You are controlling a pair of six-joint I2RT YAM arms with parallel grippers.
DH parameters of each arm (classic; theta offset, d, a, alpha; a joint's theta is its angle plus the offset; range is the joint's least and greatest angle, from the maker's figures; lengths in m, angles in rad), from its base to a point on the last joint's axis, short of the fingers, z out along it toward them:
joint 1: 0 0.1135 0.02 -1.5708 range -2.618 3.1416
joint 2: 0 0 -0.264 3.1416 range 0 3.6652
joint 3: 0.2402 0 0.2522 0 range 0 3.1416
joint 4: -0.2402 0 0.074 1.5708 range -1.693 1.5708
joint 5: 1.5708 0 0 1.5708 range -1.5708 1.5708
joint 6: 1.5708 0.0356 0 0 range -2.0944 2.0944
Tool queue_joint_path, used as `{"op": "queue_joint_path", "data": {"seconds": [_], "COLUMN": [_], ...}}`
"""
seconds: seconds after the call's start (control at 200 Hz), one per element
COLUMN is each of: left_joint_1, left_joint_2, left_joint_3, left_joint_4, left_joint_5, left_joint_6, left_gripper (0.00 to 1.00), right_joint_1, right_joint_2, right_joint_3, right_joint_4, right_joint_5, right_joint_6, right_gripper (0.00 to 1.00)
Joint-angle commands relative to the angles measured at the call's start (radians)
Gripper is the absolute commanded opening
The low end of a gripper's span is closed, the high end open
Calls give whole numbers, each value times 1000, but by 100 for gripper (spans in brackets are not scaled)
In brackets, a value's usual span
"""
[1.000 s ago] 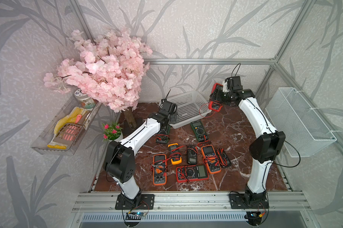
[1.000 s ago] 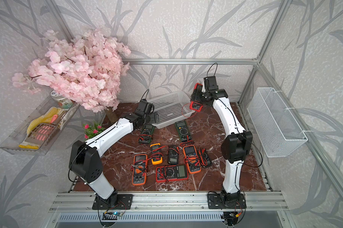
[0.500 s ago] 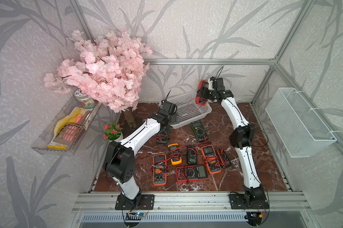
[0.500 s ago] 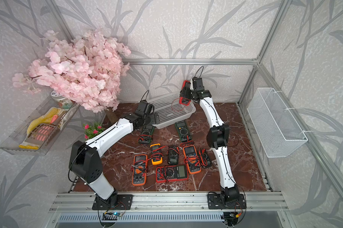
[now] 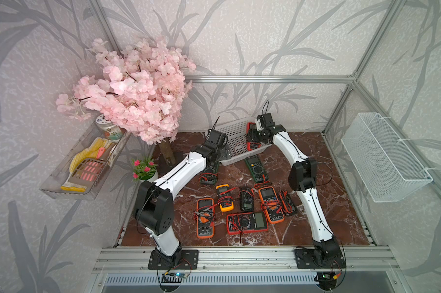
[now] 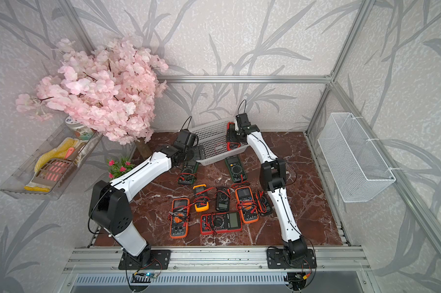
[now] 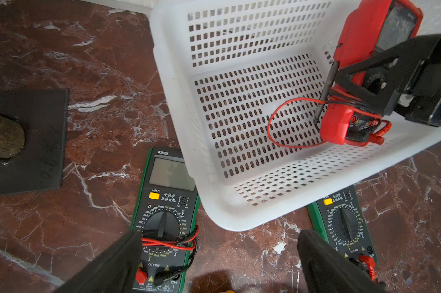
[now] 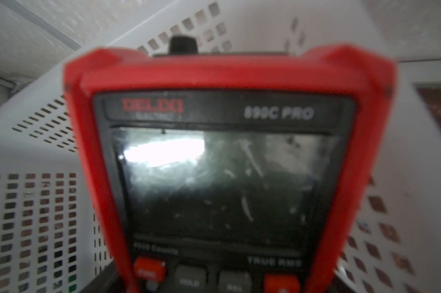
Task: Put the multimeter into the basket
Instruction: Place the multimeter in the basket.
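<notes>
My right gripper is shut on a red multimeter with a dark screen. It holds the meter steeply tilted inside the white perforated basket, at the basket's right end. The meter's lower end is at or just above the basket floor; I cannot tell if it touches. Its red lead loops over the floor grid. My left gripper stands open and empty low over the table, off the basket's front left corner, partly over a green multimeter.
A second green multimeter lies against the basket's front. Several orange, red and black multimeters lie mid-table. A pink blossom tree and small potted plant stand left. A wire-mesh bin and a clear tray hang on the walls.
My right arm carried the red multimeter leftward from beside the basket's right end, over the rim and down into the basket. The left arm stayed put.
</notes>
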Motion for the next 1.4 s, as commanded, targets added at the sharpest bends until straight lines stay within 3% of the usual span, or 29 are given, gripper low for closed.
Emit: {"op": "queue_joint_path", "data": {"seconds": [0.0, 0.61, 1.01, 1.36, 1.395], "left_joint_1": [3, 2, 2, 2, 3], "left_joint_2": [33, 104, 123, 124, 123], "left_joint_3": [-3, 47, 85, 95, 96], "left_joint_4": [-4, -4, -19, -28, -30], "left_joint_5": [15, 41, 50, 55, 55], "left_joint_6": [2, 23, 27, 32, 33], "left_gripper": [100, 100, 100, 100, 100], "right_joint_1": [-7, -8, -15, -28, -28], "right_joint_2": [-131, -172, -27, 6, 4], "right_joint_3": [-24, -92, 46, 95, 97], "right_joint_4": [-18, -195, -262, -272, -273], "right_joint_5": [80, 291, 308, 318, 321], "right_joint_6": [-65, -127, -73, -41, -38], "right_gripper": [43, 43, 74, 88, 94]}}
